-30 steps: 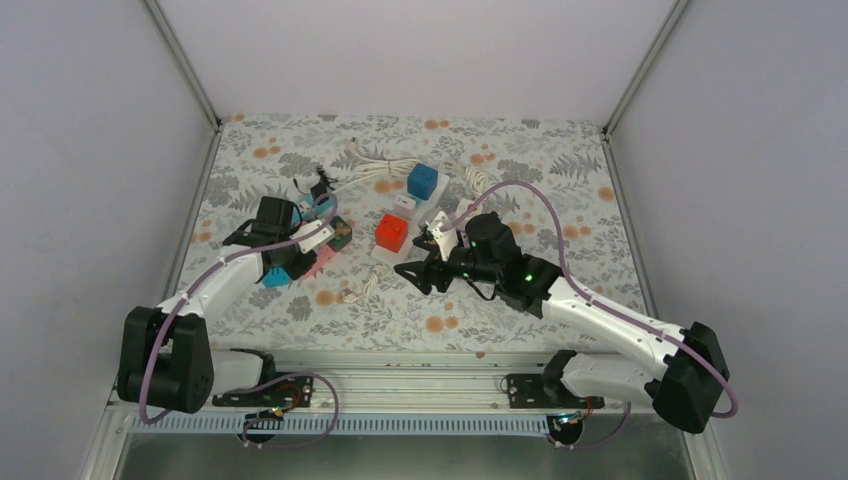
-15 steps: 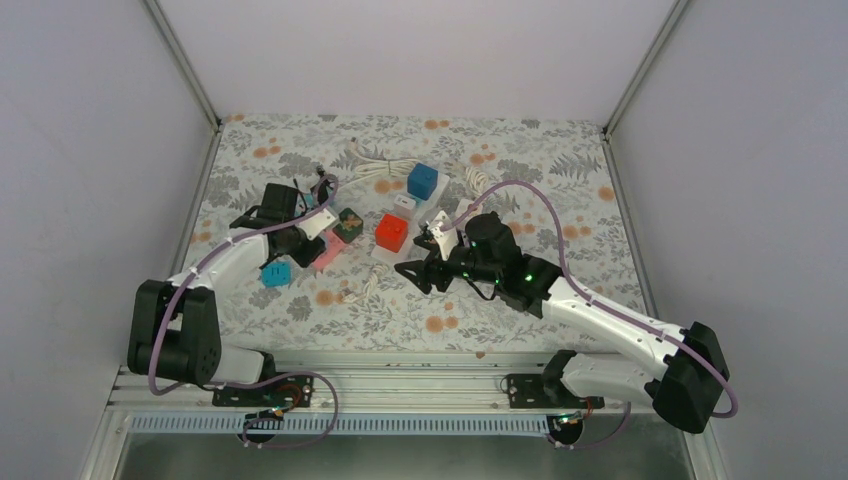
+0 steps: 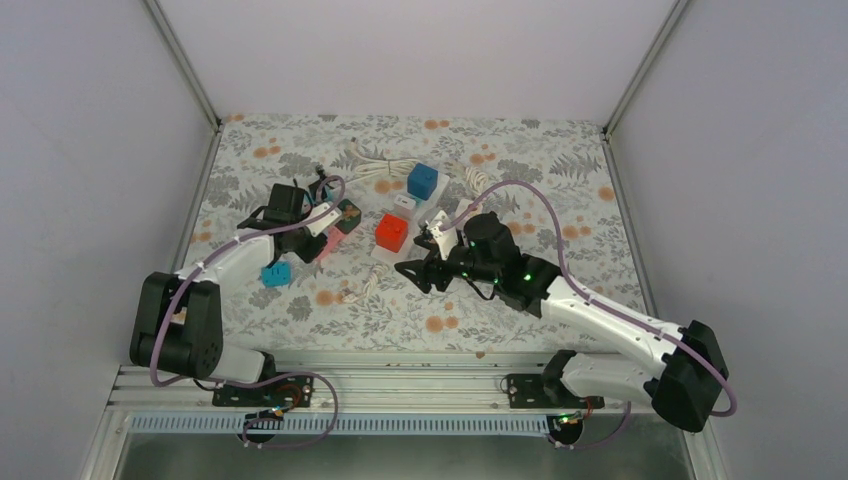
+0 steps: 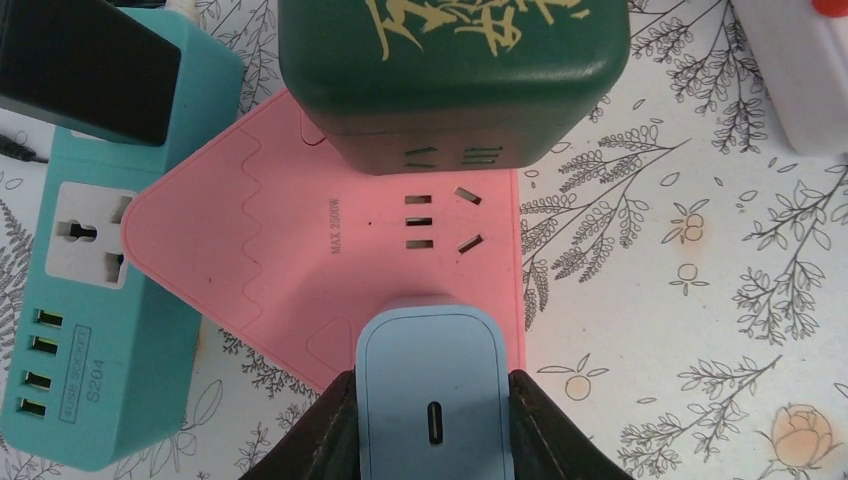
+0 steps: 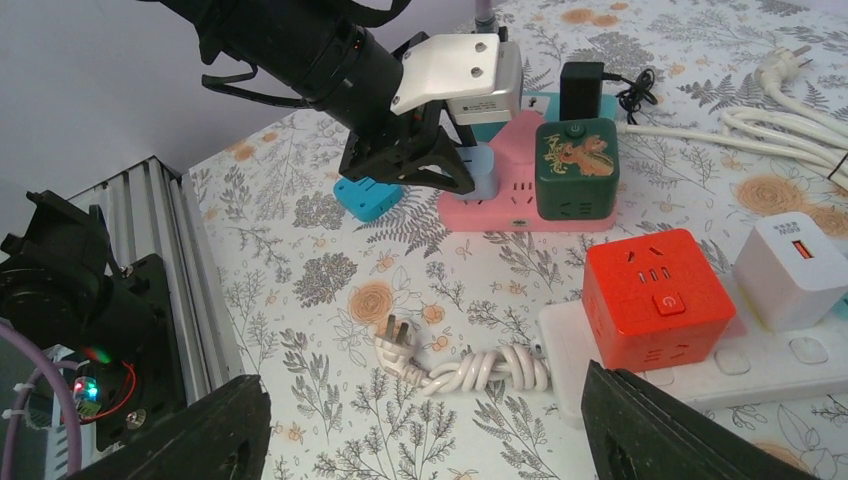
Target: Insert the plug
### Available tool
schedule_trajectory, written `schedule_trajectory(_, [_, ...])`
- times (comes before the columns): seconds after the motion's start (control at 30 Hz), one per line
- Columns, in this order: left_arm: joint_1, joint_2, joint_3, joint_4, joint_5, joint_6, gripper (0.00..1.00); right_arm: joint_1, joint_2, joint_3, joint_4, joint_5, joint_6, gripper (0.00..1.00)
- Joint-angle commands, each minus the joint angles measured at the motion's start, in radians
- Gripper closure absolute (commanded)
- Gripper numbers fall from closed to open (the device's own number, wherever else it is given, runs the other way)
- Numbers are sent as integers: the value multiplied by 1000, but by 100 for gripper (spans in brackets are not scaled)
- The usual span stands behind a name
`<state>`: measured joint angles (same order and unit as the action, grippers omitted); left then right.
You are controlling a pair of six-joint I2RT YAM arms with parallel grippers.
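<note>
My left end effector (image 4: 432, 425) is closed on the pale blue rectangular plug (image 4: 432, 375), holding it over the near end of the flat pink power strip (image 4: 290, 260). My right end effector (image 5: 430, 440) hangs wide open, empty.

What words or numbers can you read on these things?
"MAX 2500W" on the pink power strip.
"S204" on the teal power strip, beside smaller print, seemingly "4USB SOCKET".
Gold writing on the green cube: stylised, unreadable.
Other views: too small to read.
</note>
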<state>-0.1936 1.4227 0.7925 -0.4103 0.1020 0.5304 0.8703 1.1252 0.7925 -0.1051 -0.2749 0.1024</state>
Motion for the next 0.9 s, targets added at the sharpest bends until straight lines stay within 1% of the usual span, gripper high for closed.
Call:
schedule_trajectory(0.0, [8, 70, -74, -79, -61, 1, 97, 9, -14, 8, 23, 28, 0, 20])
schedule_trajectory(0.2, [16, 58, -88, -69, -5, 11, 97, 9, -51, 4, 35, 29, -11, 20])
schedule_trajectory(0.3, [16, 51, -54, -80, 30, -7, 97, 10, -56, -1, 39, 28, -10, 19])
schedule_trajectory(0.43, [10, 31, 26, -130, 143, -42, 96, 10, -56, -8, 40, 28, -6, 19])
schedule_trajectory(0.53, [2, 50, 45, -138, 78, -63, 96, 9, -55, -8, 38, 34, -7, 18])
schedule_trajectory(0.63, [-5, 55, 40, -132, 56, -76, 94, 10, -56, -11, 36, 34, -13, 18])
schedule_trajectory(0.77, [-41, 24, 14, -107, 51, -69, 93, 10, -49, -14, 39, 32, -9, 18])
schedule_trajectory(0.87, [-63, 27, -26, -79, 0, -81, 93, 9, -42, -13, 40, 26, -6, 18])
